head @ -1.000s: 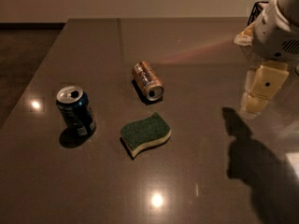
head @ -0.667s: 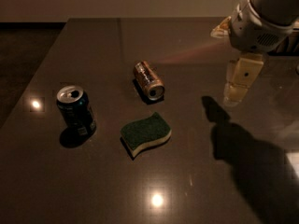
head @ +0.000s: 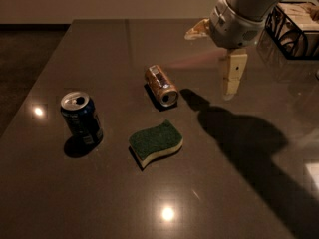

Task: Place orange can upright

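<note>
The orange can point(head: 161, 85) lies on its side on the dark table point(head: 99, 193), its silver end facing the front right. My gripper point(head: 213, 63) hangs above the table to the right of the can, apart from it. It is open and empty: one cream finger point(head: 232, 76) points down, and the other finger shows to the left of the wrist. The arm's shadow falls on the table to the right of the can.
A dark blue can point(head: 81, 117) with a silver top stands upright at the left. A green sponge point(head: 155, 142) lies in front of the orange can. A black wire basket point(head: 294, 31) stands at the back right.
My gripper has moved left and farther back across the table, closer to the orange can. The cans and the sponge have not moved.
</note>
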{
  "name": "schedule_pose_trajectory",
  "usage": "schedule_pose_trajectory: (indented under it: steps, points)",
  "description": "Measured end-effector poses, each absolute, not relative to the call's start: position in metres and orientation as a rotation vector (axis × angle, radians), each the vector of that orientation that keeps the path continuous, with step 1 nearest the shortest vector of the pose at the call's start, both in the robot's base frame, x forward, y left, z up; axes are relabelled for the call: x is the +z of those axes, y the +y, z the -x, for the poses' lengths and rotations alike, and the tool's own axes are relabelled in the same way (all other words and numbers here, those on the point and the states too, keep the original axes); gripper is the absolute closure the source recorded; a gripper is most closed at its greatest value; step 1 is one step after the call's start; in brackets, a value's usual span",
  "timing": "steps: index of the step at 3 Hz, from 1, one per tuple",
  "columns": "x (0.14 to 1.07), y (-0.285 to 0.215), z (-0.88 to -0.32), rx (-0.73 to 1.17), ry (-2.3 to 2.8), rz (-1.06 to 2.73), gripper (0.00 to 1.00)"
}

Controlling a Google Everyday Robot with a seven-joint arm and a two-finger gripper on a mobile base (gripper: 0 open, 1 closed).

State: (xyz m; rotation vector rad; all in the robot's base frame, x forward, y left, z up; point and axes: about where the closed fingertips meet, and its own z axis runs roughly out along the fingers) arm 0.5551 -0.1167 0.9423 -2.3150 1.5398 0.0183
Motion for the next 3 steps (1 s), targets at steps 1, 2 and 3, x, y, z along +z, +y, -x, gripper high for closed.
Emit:
schedule_pose_trajectory:
  steps: [1, 2, 3]
  points:
    - [0.933, -0.088, -0.56, 0.055, 1.258, 2.477, 0.0]
    - [0.922, -0.054, -0.555, 0.056, 0.965, 2.613, 0.0]
    - [0.906, -0.025, -0.551, 0.069, 0.707, 2.734, 0.0]
